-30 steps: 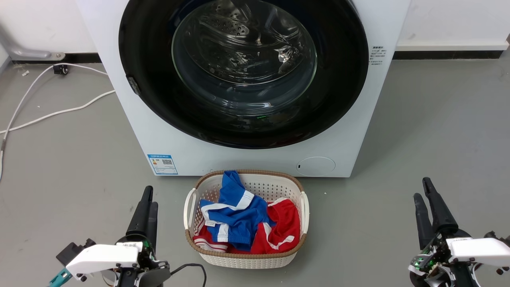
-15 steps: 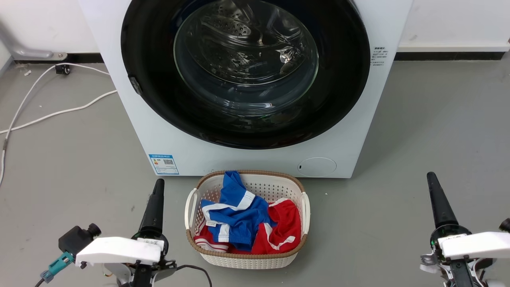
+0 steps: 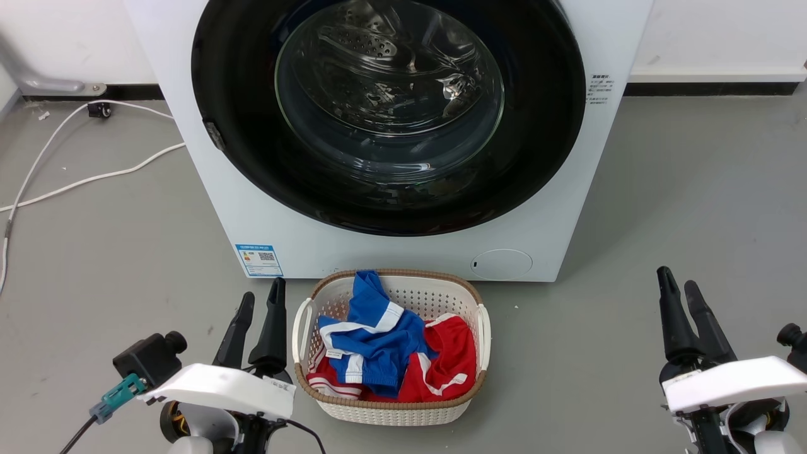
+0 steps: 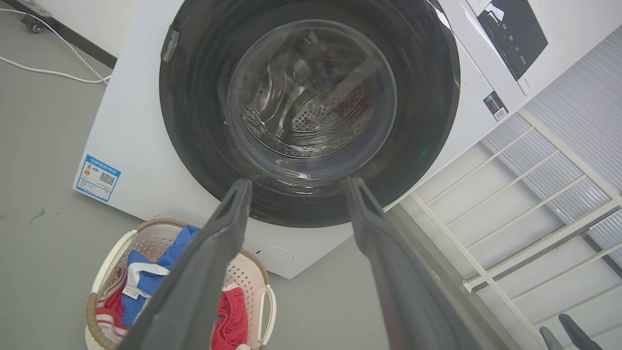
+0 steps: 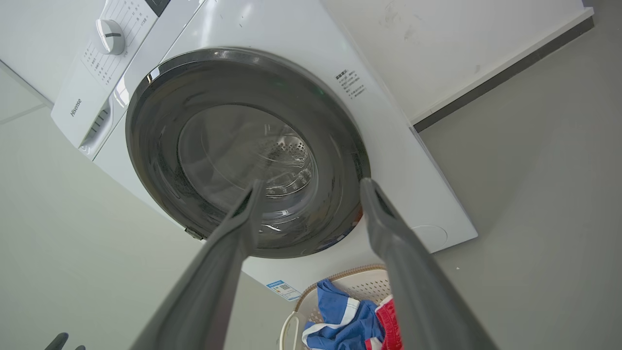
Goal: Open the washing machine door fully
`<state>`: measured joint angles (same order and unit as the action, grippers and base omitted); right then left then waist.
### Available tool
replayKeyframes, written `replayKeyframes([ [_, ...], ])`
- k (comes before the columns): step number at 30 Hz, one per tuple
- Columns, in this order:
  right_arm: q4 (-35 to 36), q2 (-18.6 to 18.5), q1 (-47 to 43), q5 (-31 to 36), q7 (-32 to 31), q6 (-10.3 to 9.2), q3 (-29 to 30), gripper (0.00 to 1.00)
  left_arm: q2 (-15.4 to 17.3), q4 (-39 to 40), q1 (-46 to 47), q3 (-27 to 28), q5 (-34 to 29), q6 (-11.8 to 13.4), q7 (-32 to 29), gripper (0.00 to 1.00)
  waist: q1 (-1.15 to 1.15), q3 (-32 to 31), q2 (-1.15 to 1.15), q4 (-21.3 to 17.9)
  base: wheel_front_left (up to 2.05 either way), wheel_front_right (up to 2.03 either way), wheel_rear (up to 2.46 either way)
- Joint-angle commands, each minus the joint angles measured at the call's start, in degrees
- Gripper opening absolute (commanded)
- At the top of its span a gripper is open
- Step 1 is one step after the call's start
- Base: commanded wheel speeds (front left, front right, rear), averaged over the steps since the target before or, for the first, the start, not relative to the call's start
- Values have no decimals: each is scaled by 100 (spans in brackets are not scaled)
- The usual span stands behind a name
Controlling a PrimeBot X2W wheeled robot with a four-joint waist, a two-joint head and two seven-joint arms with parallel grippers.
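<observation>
The white washing machine (image 3: 353,252) stands straight ahead on the grey floor. Its washing machine door (image 3: 239,126), a glossy black ring around a bulging glass window, lies flat against the front, with the steel drum showing through the glass. My left gripper (image 3: 261,290) hovers low at the left of the basket, open and holding nothing. My right gripper (image 3: 676,278) hovers low at the right, open and bare too. In the left wrist view the left gripper (image 4: 297,181) points at the door (image 4: 194,121) from well short of it. The right gripper (image 5: 311,182) likewise faces the door (image 5: 155,146) from a distance.
A white laundry basket (image 3: 389,410) with blue and red clothes sits on the floor right before the machine, between my arms. White cables (image 3: 82,180) trail over the floor at the left. A white slatted frame (image 4: 510,194) stands to the machine's right.
Both wrists have rolled, so each gripper now shows two spread fingers. The left gripper has risen and moved towards the basket; the right has risen a little. The door has not moved.
</observation>
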<state>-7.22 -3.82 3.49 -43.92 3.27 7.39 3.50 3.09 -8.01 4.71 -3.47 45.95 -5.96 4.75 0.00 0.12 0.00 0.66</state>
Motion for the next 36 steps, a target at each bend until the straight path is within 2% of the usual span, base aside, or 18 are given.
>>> replayKeyframes([
  [1, 127, 12, 89, 326, 38, 7, -22, 100, 72, 101, 144, -64, -361, 58, 72, 100, 0, 1, 0, 0, 0, 0, 0],
  [21, 376, 66, -112, 1911, -12, 10, -32, 100, 333, 1, 215, -483, -1949, 335, 382, 100, 0, -9, 0, 22, 0, 0, 0],
  [36, 549, 88, -196, 3020, -97, 12, -66, 100, 505, -69, 234, -853, -2900, 590, 619, 100, 0, -20, 0, 44, 0, 0, 0],
])
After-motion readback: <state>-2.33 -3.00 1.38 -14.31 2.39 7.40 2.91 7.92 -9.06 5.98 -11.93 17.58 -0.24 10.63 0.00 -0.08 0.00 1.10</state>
